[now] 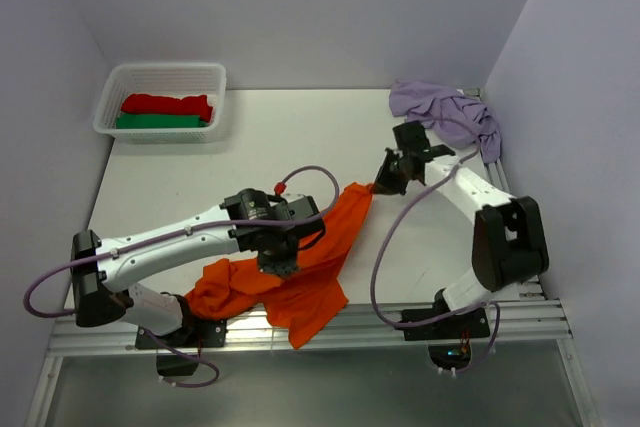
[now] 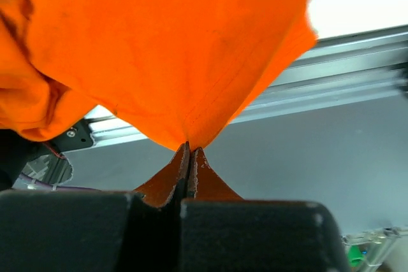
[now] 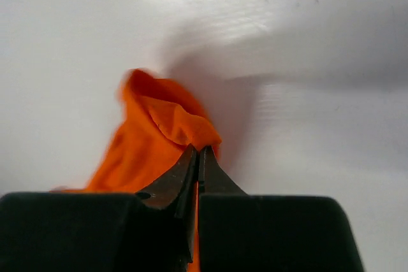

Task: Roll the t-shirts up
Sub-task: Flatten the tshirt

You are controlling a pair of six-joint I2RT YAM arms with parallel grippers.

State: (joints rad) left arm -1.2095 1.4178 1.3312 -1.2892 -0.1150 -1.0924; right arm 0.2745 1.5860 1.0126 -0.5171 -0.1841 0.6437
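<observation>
Left gripper (image 1: 280, 265), seen from the top camera, is pressed shut on a fold of the orange t-shirt (image 1: 322, 247) near the front of the table (image 1: 180, 187). The right gripper (image 1: 383, 186) pinches the shirt's far tip. The cloth stretches as a band between the two, and the rest is bunched in a heap at the near edge, spilling over the aluminium rail (image 1: 400, 337). The lilac t-shirt (image 1: 445, 107) lies crumpled in the far right corner, just behind the right gripper and apart from the orange one. A purple cable (image 1: 385, 247) loops across the table beside the right arm. In the far left corner a white basket (image 1: 165, 68) holds a red roll (image 1: 167, 104) and a green roll (image 1: 160, 121) side by side, the red one farther back.

From the left wrist, the left gripper (image 2: 189, 148) has its jaws tight together on the orange t-shirt (image 2: 172, 42), which fans out above and hides part of the aluminium rail (image 2: 331, 74).

From the right wrist, the right gripper (image 3: 197, 151) is closed on a crumpled tip of the orange t-shirt (image 3: 159, 125) over the bare table (image 3: 306, 42).
</observation>
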